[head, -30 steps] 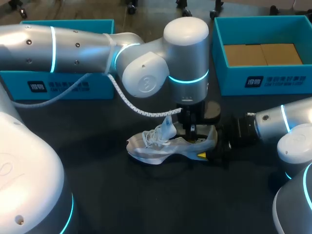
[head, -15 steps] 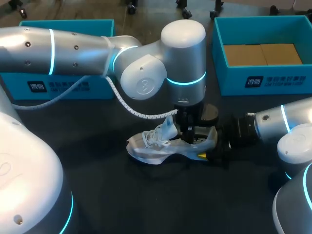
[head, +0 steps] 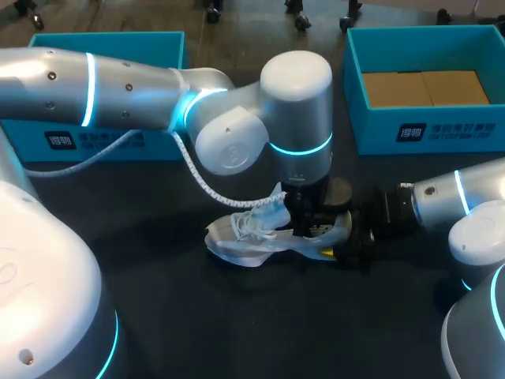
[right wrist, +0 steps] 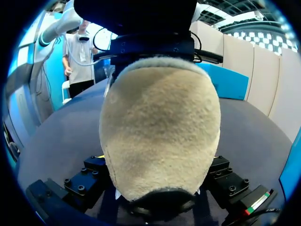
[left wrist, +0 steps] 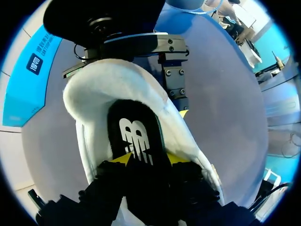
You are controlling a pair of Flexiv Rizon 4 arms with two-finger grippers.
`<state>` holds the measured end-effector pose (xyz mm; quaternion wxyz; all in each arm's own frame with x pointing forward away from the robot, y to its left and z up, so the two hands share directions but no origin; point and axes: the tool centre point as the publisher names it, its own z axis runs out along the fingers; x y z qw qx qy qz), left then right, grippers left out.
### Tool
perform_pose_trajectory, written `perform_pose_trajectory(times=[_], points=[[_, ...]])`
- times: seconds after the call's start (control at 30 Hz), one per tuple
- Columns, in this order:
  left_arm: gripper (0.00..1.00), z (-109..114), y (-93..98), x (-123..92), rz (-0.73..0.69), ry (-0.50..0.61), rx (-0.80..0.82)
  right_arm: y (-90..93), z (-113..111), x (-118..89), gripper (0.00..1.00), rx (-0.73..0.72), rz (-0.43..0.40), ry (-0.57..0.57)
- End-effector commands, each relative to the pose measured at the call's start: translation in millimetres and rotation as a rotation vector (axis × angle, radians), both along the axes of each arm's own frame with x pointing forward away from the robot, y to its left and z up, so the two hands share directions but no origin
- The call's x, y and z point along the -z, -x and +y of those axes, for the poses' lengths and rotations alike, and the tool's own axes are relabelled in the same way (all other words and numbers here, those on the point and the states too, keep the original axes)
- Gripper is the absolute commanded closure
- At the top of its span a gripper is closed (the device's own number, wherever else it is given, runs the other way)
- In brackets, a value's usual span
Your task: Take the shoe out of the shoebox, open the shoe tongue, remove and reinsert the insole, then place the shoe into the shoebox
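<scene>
Step in hand: insole removal. The shoe (head: 252, 237) lies on the table (head: 158, 316). My right gripper (right wrist: 157, 159) clamps the heel. My left gripper (left wrist: 150, 159) sits inside the shoe. Its wrist view shows the insole (left wrist: 136, 129). I cannot tell whether it grips. Next: pinch the insole and lift it.

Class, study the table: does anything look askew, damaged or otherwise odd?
Nothing is damaged or spilled. The shoe's laces hang loose and its tongue stands up, while the right end effector grips its heel.
</scene>
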<state>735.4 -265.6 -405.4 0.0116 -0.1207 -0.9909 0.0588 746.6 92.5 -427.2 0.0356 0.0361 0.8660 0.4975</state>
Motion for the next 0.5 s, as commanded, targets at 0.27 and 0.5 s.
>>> perform_pose_trajectory(times=[0.27, 0.5], points=[[0.63, -2, 0.9, 33, -0.088, -0.008, 0.053, 0.0, 3, 1, 1.00, 0.002, 0.001, 0.003], [1.00, -1, -6.2, 39, -0.111, -0.027, 0.035, 0.0, 3, 1, 1.00, 0.002, 0.001, 0.003]])
